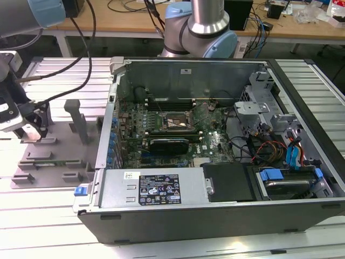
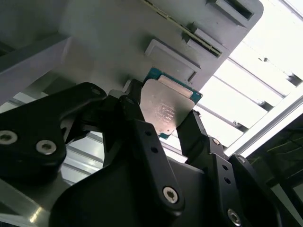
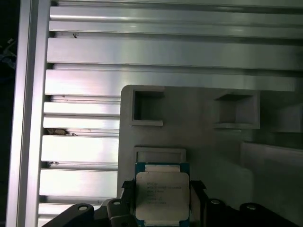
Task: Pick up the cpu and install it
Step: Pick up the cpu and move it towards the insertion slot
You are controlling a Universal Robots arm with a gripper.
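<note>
Two black fingers [image 2: 137, 118] of the end effector [image 2: 163, 113] are pinching the cpu [image 2: 168, 106], one finger on each side edge (its shiny metal top faces the camera in both wrist views). The chip looks flat and straight between them, not tipped.

Right behind the cpu is the gray tray [image 3: 199, 137] with its little raised frames and pockets. The chip is very close to that tray. It is hard to tell if it is touching the tray or is just off it.

The tray lies on the silver table [image 3: 80, 156] made of long metal bars.

In the exterior view the end effector [image 1: 29, 129] is low over the tray at the exterior view's left. The open computer case [image 1: 215, 216] is well apart from it, toward the exterior view's right. The socket [image 1: 173, 122] sits in the middle of the green board inside.

This looks like the pick-up step. To do it well, the squeeze should be even and gentle, only on the edges. The chip should be held flat, and the lift should go straight up, so no corner catches on the tray's frame.
</note>
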